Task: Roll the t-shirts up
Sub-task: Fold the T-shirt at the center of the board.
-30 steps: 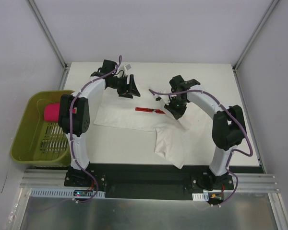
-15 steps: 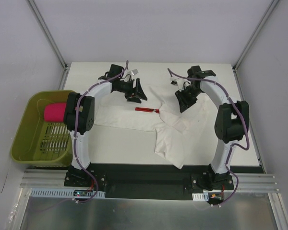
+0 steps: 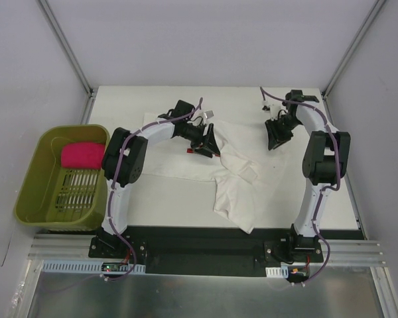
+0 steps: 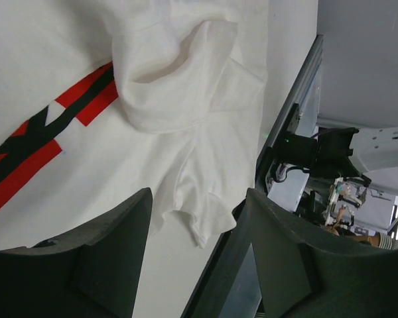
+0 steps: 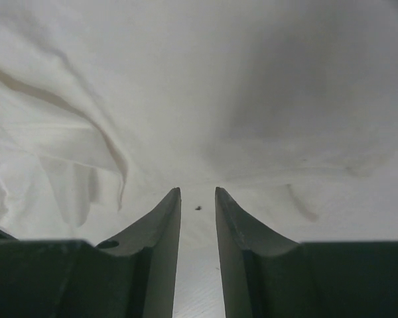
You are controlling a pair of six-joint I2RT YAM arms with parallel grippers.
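White tabletop [image 3: 152, 205] filled the walled cell, with a green basket [image 3: 33, 185] hanging off its edge and a pink bundle [image 3: 81, 154] inside it. To the right of the basket, well apart from it, lay the t-shirt [image 3: 235, 195], white and rumpled. One long part stretched flat toward the basket and another part hung down toward the arm bases, so the cloth made a rough L. A small fold stood up on the side away from the basket. The left wrist view showed the t-shirt [image 4: 186, 99] bunched into a soft hump beside a red band [image 4: 86, 99] crossed by dark markings. In the right wrist view the t-shirt [image 5: 186, 79] was only pale creased fabric.

The left gripper [image 3: 209, 142] hung over the chest area with its fingers spread wide and nothing between them, as its own camera confirmed [image 4: 198, 199]. The right gripper [image 3: 276, 136] sat on the far side of the shirt from the basket, over the pale cloth. Its fingers [image 5: 198, 192] were parted by only a narrow slit and gripped nothing.

Half a second before, the left gripper had been nearer the basket and the red band lay in plain sight; now the gripper covered most of it. The right gripper had drawn further from the basket, still over the cloth.
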